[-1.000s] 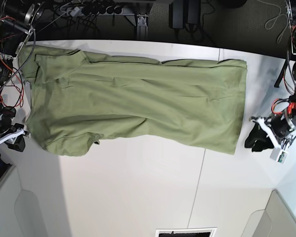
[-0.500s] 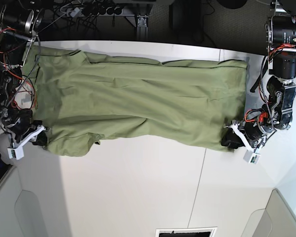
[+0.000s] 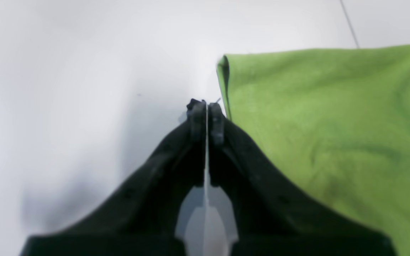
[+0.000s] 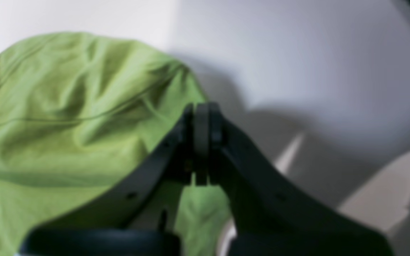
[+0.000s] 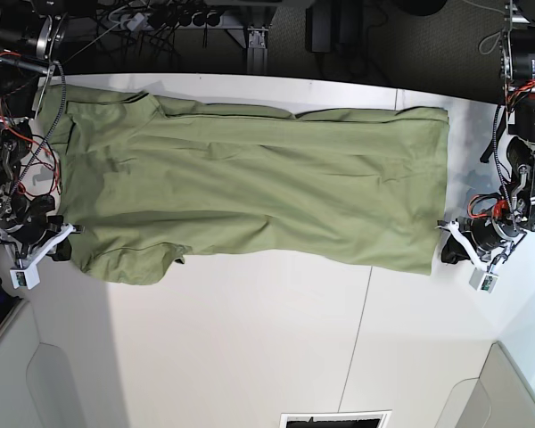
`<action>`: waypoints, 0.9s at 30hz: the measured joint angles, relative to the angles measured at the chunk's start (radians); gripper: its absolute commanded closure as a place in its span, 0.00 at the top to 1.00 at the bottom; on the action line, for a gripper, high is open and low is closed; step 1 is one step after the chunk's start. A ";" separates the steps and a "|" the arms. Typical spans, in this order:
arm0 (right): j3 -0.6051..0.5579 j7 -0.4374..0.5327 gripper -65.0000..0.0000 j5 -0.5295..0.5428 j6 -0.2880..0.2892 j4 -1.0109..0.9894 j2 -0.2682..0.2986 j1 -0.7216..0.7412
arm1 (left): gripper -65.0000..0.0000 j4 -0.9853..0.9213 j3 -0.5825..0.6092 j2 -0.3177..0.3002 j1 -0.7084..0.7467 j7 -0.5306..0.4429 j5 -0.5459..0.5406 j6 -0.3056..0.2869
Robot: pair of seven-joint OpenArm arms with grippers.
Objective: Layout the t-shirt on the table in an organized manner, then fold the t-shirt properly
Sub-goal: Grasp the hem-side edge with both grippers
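On the table (image 5: 250, 339) lay one t-shirt (image 5: 259, 187), spread lengthwise between my two grippers. My left gripper (image 5: 448, 252) and right gripper (image 5: 61, 252) were clenched, empty, just beside its edges.

Setting: robotics laboratory bench. A broad white table (image 5: 250, 339) crossed by a thin dark seam is seen from overhead. Bundled black cables and a power strip (image 5: 160, 16) are massed along its far edge on dark flooring. Exposed red wiring (image 5: 22, 147) and bare motor housings are carried on machinery at both sides.
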 measured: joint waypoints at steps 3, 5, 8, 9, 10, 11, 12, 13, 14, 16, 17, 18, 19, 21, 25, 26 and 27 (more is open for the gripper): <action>0.000 0.000 0.00 -0.004 0.000 0.000 0.006 0.000 | 0.02 0.000 0.000 0.003 0.001 0.025 -0.001 -0.032; 0.000 0.001 0.00 -0.003 0.000 0.000 0.008 0.000 | 0.02 0.000 0.000 0.003 0.003 0.027 -0.020 -0.068; 0.000 0.024 0.33 0.034 -0.014 0.000 0.009 0.000 | 0.02 0.000 0.000 0.002 0.003 0.026 -0.049 -0.072; 0.000 0.035 0.44 0.046 -0.027 0.000 0.008 0.000 | 0.02 0.000 0.000 0.002 0.003 0.027 -0.060 -0.072; 0.000 0.055 0.51 0.047 -0.038 0.000 0.008 0.000 | 0.03 0.000 0.000 0.002 0.003 0.027 -0.069 -0.072; 0.000 0.073 0.54 0.047 -0.041 0.000 0.008 0.000 | 0.06 0.000 0.000 0.003 0.003 0.027 -0.076 -0.072; 0.000 0.086 0.53 0.047 -0.053 0.000 0.008 0.000 | 0.11 0.000 0.000 0.003 0.003 0.027 -0.079 -0.072; 0.000 0.087 0.53 0.046 -0.060 0.000 0.008 0.001 | 0.16 0.000 0.000 0.002 0.003 0.027 -0.081 -0.072; 0.000 0.087 0.53 0.045 -0.061 0.000 0.008 0.003 | 0.22 0.000 0.000 0.002 0.003 0.027 -0.082 -0.072; 0.000 0.101 0.53 0.046 -0.064 0.000 0.003 0.003 | 0.29 0.000 0.000 0.003 0.003 0.026 -0.083 -0.072; 0.000 0.102 0.53 0.046 -0.064 0.000 -0.001 0.003 | 0.31 0.000 0.000 0.003 0.003 0.027 -0.083 -0.072; 0.000 0.102 0.53 0.045 -0.064 0.000 -0.006 0.004 | 0.31 0.000 0.000 0.003 0.003 0.027 -0.083 -0.072; 0.000 0.102 0.53 0.045 -0.064 0.000 -0.013 0.003 | 0.31 0.000 0.000 0.003 0.003 0.026 -0.084 -0.072; 0.000 0.102 0.53 0.045 -0.060 0.000 -0.029 0.003 | 0.31 0.000 0.000 0.003 0.003 0.026 -0.106 -0.072; -0.024 0.121 0.53 0.035 -0.048 -0.032 -0.052 0.006 | 0.31 0.000 0.000 0.015 0.003 0.026 -0.106 -0.072; -0.035 0.140 0.53 0.026 -0.047 -0.053 -0.052 0.006 | 0.31 0.000 0.000 0.019 0.003 0.027 -0.105 -0.072; -0.045 0.151 0.53 0.011 -0.048 -0.072 -0.052 0.006 | 0.31 0.000 0.000 0.020 0.003 0.027 -0.106 -0.072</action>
